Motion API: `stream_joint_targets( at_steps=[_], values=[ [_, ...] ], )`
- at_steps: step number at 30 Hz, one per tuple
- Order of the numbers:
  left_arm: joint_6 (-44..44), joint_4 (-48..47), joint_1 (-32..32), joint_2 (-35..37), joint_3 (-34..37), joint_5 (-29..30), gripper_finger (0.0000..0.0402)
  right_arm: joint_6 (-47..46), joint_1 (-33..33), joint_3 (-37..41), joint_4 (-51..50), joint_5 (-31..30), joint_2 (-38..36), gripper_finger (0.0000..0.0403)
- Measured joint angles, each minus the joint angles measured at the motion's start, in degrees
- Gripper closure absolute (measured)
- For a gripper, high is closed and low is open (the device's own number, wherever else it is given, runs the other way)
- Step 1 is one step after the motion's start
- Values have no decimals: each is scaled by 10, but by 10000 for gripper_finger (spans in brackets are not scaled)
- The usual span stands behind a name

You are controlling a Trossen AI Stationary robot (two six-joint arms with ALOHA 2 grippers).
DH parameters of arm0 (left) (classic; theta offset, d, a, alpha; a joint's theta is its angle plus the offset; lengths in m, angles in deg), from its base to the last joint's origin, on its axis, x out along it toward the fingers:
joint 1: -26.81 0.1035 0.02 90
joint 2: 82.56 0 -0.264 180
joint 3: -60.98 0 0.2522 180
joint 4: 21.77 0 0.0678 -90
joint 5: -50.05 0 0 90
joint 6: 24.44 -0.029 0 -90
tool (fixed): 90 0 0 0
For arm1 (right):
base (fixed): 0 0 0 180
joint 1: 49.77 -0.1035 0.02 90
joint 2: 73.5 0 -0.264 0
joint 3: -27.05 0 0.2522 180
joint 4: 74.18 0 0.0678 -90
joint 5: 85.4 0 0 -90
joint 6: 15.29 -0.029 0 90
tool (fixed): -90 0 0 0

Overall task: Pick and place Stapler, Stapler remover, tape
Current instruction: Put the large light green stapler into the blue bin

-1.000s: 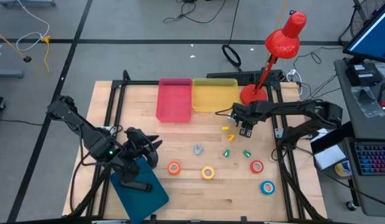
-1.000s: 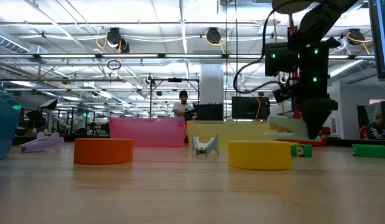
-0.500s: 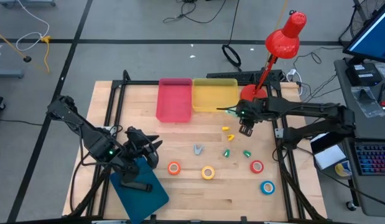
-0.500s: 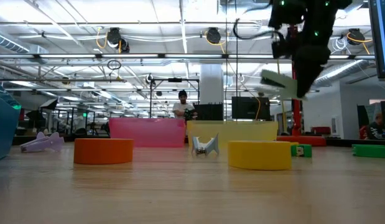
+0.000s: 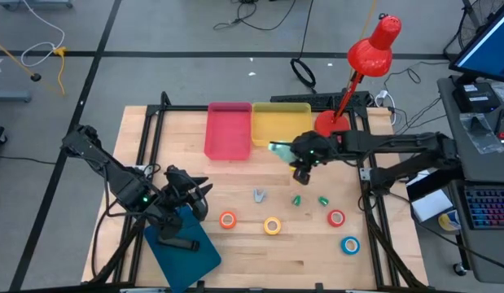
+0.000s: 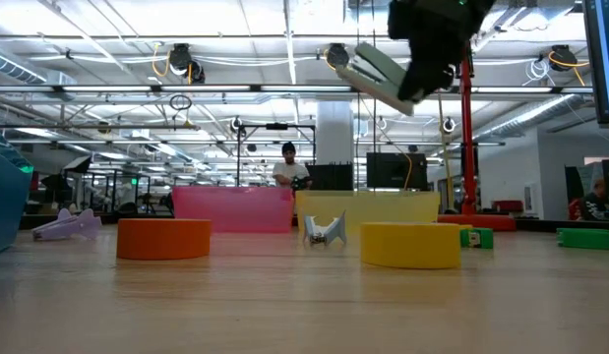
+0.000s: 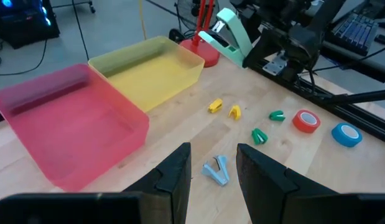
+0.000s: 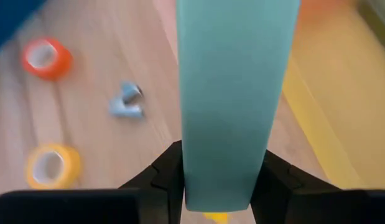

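Stapler [image 5: 281, 149] clamped in right jaws, tilted, long axis toward yellow bin [image 5: 281, 124]; left jaws parted.

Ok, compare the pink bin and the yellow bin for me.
The translucent pink plastic bin sits left of the translucent yellow plastic bin in the high view. The right pincer holds a mint-green stapler up near the yellow bin's edge, with nothing near the pink bin. Both look empty, rectangular and stand side by side.
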Motion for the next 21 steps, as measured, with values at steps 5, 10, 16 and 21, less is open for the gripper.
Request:
stream_joint_targets(
  at_steps=[5,10,16,21],
  values=[
    [-7,0,0,0,0,-7,275,-2,-31,-15,48,1,35,283],
    [-15,0,0,0,0,-14,275,-22,-57,-21,131,0,67,283],
    [-12,6,5,0,0,-14,275,-54,-75,-21,266,0,94,283],
    [-17,47,22,0,0,-14,275,-75,-82,-22,343,-1,107,283]
  ],
)
